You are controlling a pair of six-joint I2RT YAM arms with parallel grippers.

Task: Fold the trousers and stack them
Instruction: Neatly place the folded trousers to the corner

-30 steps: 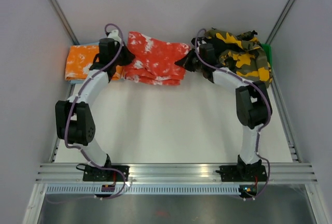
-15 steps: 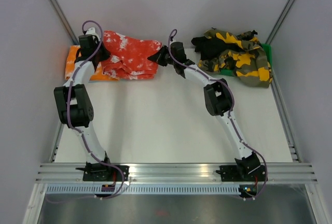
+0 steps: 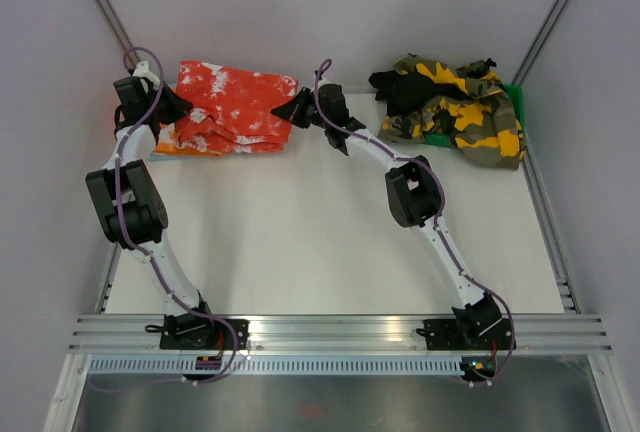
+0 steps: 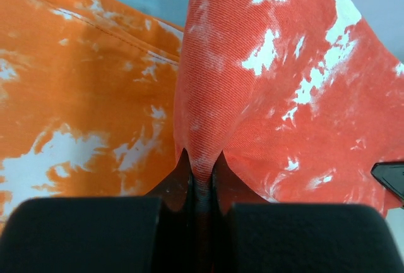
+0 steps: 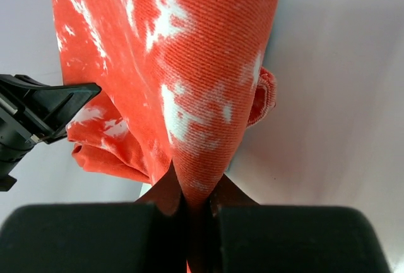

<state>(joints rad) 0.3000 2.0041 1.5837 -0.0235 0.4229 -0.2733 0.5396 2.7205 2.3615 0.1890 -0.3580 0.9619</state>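
Note:
The red trousers (image 3: pixel 235 107) with white splotches hang folded between both grippers at the back left of the table. They now cover most of the lighter orange-and-white pair (image 3: pixel 167 147), which shows plainly in the left wrist view (image 4: pixel 82 96). My left gripper (image 3: pixel 168 104) is shut on the left edge of the red cloth (image 4: pixel 265 83). My right gripper (image 3: pixel 292 110) is shut on the right edge (image 5: pixel 189 64). In both wrist views a pinch of red fabric runs down between the closed black fingertips.
A heap of yellow-green camouflage and black trousers (image 3: pixel 455 107) lies at the back right over a green bin (image 3: pixel 516 102). White table (image 3: pixel 320 232) stretches in front. Grey walls close in on three sides; a metal rail (image 3: pixel 340 330) runs along the near edge.
Both arms have carried the red trousers leftward, from the middle back to over the orange-and-white pair. The camouflage heap has not moved.

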